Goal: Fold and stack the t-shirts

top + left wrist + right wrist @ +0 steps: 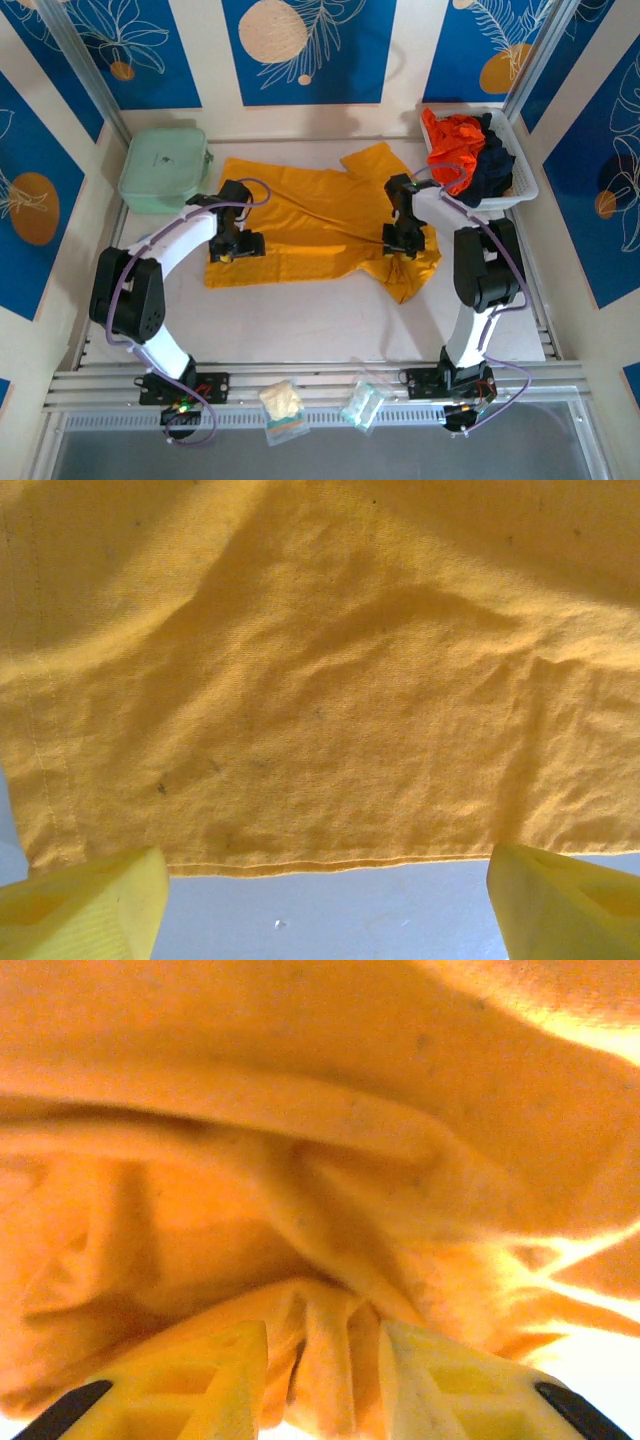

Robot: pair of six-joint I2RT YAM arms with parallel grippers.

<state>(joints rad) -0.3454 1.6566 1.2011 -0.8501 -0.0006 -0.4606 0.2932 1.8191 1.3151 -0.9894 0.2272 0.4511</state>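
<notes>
Not pinched, yellow tee point(320, 1190), rumpled.

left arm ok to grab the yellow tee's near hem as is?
Probably yes: the left pincer is open, its fingers straddling the hem of the yellow tee, with bare table and nothing in between.

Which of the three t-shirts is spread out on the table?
The golden-yellow t-shirt, lying between both arms; the orange-red t-shirt and navy t-shirt sit bunched in the white basket.
</notes>
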